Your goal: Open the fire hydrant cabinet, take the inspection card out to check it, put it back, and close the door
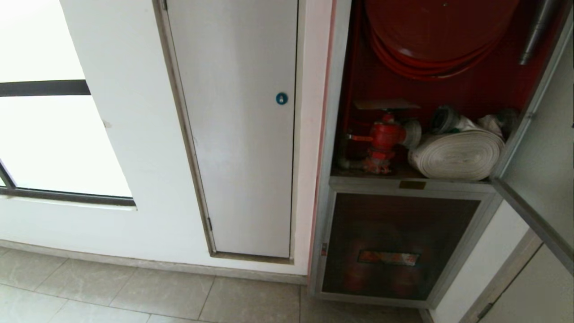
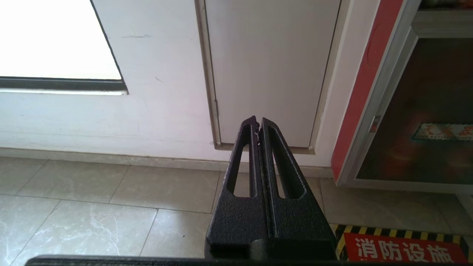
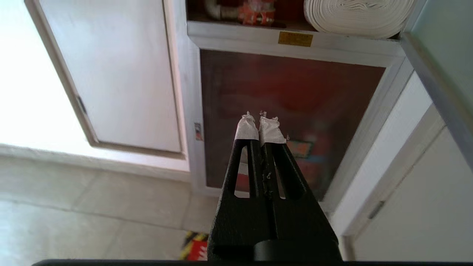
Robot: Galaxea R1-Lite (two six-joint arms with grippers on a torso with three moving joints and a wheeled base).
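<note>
Two grippers: the left gripper [image 2: 258, 123] and the right gripper [image 3: 260, 120] both had their fingers pressed together on nothing; neither showed in the head view
Cabinet: the fire hydrant cabinet [image 1: 334, 134] filled the right of the head view, its red inside bare to see
Door: the upper door [image 1: 538, 188] stood swung out at the right edge; judged stiff, fairly light on its hinges, best pushed at the metal frame, not the glass
Card: the inspection card lay on top of the red valve in the head view
Handling: a thin sheet would likely bend and slip, so pinch one free edge
Inside: a red valve [image 1: 383, 143] sat left of the rolled white hose [image 1: 457, 154]
</note>
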